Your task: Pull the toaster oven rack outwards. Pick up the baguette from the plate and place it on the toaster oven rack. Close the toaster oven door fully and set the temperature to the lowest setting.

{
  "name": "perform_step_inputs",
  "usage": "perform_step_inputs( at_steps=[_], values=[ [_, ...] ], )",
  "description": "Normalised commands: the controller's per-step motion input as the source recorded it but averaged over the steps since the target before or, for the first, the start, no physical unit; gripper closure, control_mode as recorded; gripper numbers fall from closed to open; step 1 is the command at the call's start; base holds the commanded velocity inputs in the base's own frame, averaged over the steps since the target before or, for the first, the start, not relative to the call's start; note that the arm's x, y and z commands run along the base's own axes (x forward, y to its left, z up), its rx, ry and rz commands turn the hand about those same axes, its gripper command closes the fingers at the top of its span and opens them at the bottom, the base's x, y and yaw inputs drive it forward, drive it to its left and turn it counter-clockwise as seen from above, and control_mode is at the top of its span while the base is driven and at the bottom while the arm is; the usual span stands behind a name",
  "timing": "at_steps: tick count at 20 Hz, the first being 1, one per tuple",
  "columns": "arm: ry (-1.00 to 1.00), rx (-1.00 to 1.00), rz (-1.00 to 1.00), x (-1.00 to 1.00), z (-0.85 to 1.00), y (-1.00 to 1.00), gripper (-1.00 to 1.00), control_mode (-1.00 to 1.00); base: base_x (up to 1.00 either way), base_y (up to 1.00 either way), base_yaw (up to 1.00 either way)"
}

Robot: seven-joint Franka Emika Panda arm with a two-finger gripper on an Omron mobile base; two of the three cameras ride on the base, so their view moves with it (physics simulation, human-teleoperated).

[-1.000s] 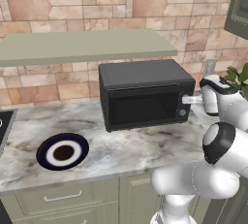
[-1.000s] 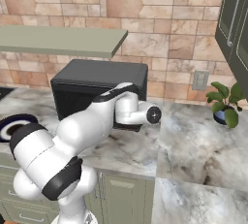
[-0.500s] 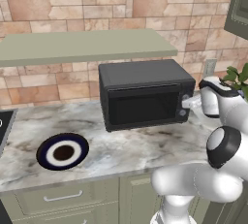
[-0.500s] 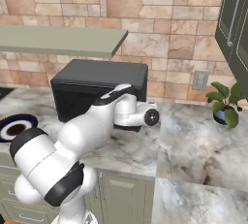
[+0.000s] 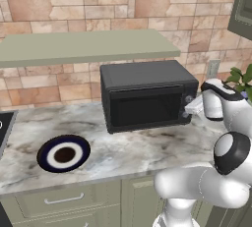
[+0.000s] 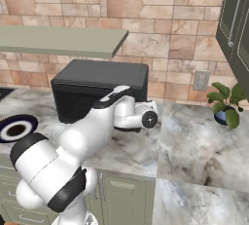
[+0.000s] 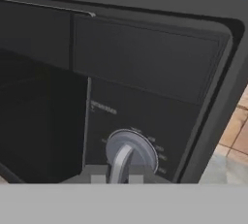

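Claw [image 7: 113,179]: partly open at the upper grey knob [image 7: 131,154] on the oven's right-hand panel; fingertips straddle the knob's raised bar; whether they pinch it cannot be told
Toaster oven [image 5: 147,93]: on the marble worktop [image 5: 128,147] against the brick wall
Toaster oven door [image 5: 145,107]: shut
Plate [image 5: 64,153]: bare; on the worktop, well left of the oven
Potted plant [image 6: 224,104]: on the worktop, right of the oven

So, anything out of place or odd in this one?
Nothing stands out. The toaster oven sits square on the counter with its door closed, the plate lies flat and bare, and the gripper is at the knobs.
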Motion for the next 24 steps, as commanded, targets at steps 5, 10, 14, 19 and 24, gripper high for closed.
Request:
perform_step_inputs(
  at_steps=[5, 10, 14, 19, 24],
  values=[
    [-0.15, -0.26, 0.14, 0.00, -0.16, 0.00, 1.00, -1.00, 0.00, 0.00, 0.00],
    [-0.15, -0.26, 0.15, 0.00, -0.16, 0.00, 1.00, -1.00, 0.00, 0.00, 0.00],
    [-0.15, -0.25, 0.15, 0.00, -0.13, 0.00, 1.00, -1.00, 0.00, 0.00, 0.00],
    [-0.14, -0.24, 0.16, 0.00, -0.11, 0.00, 1.00, -1.00, 0.00, 0.00, 0.00],
    [-0.15, -0.23, 0.17, 0.00, -0.09, 0.00, 1.00, -1.00, 0.00, 0.00, 0.00]
  ],
)
